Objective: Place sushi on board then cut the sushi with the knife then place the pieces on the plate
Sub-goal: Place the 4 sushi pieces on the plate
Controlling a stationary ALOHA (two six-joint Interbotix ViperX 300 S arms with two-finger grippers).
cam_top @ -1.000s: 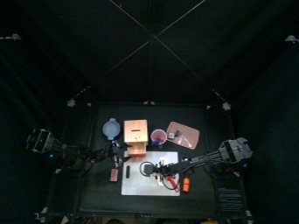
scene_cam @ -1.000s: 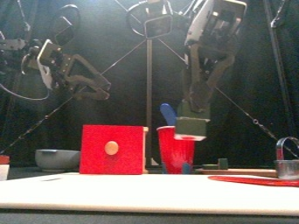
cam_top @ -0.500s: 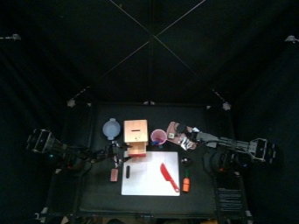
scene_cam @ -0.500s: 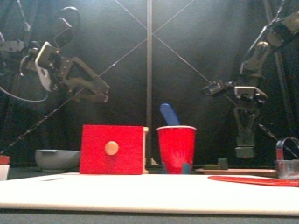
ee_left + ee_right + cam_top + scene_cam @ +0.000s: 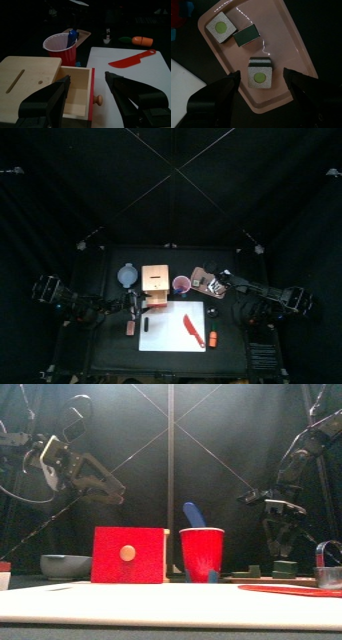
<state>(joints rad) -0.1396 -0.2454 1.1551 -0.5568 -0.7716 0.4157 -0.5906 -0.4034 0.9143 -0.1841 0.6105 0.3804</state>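
Right pincer [image 5: 262, 73]: jaws spread wide, empty, over sushi piece [image 5: 259, 77] on pink tray [image 5: 294, 47]; best raised straight up, nudging nothing.

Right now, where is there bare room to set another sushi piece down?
The white board is bare but for a small black piece on its half nearer the wooden box; the red knife lies across the other half. The pink tray has room too: three sushi pieces spread along it, leaving bare space in its middle and by one long rim.

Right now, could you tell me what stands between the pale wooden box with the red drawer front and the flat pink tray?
The red cup holding a blue toy knife stands between the box and the tray in the top view.
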